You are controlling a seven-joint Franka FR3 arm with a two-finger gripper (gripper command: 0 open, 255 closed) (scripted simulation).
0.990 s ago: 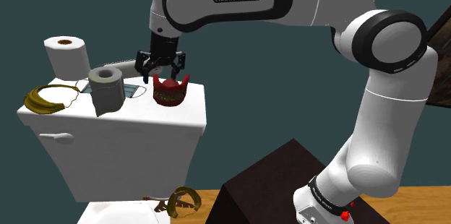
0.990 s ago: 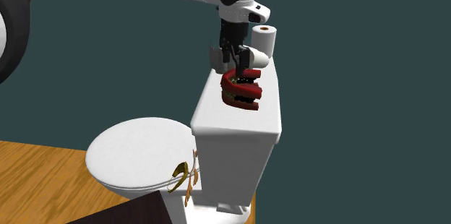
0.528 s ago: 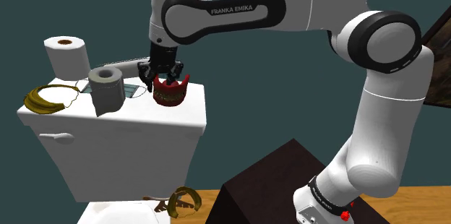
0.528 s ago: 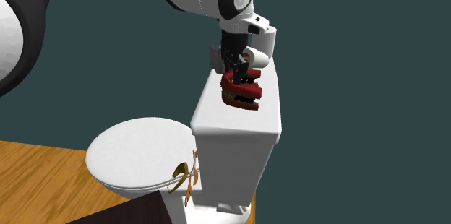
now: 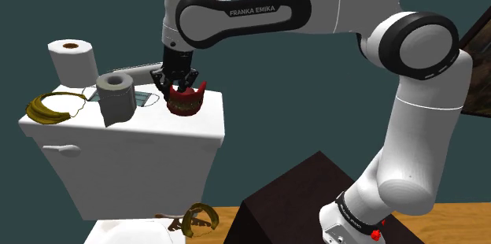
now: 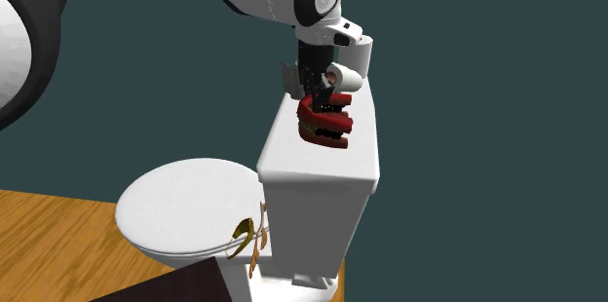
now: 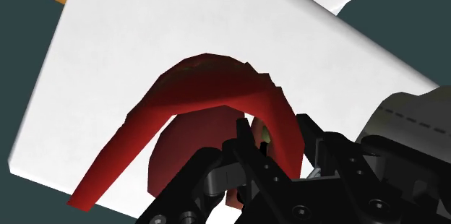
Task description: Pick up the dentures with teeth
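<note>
Toward the shoulder view's left, a yellow banana bunch (image 5: 49, 109) lies at the end of the white toilet tank lid (image 5: 181, 131); a white paper roll (image 5: 72, 58) stands beyond it; a grey roll (image 5: 116, 97) comes next along the lid; right of that sit the red dentures (image 5: 186, 102) on the lid; the gripper (image 5: 179, 82) stands directly over them, its fingers (image 7: 321, 147) pinching one limb of the red arch.

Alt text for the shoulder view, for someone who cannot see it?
The black gripper clasps red dentures from above on a white toilet tank. A grey paper roll stands on the tank toward the view's left, a white roll farther left.
</note>
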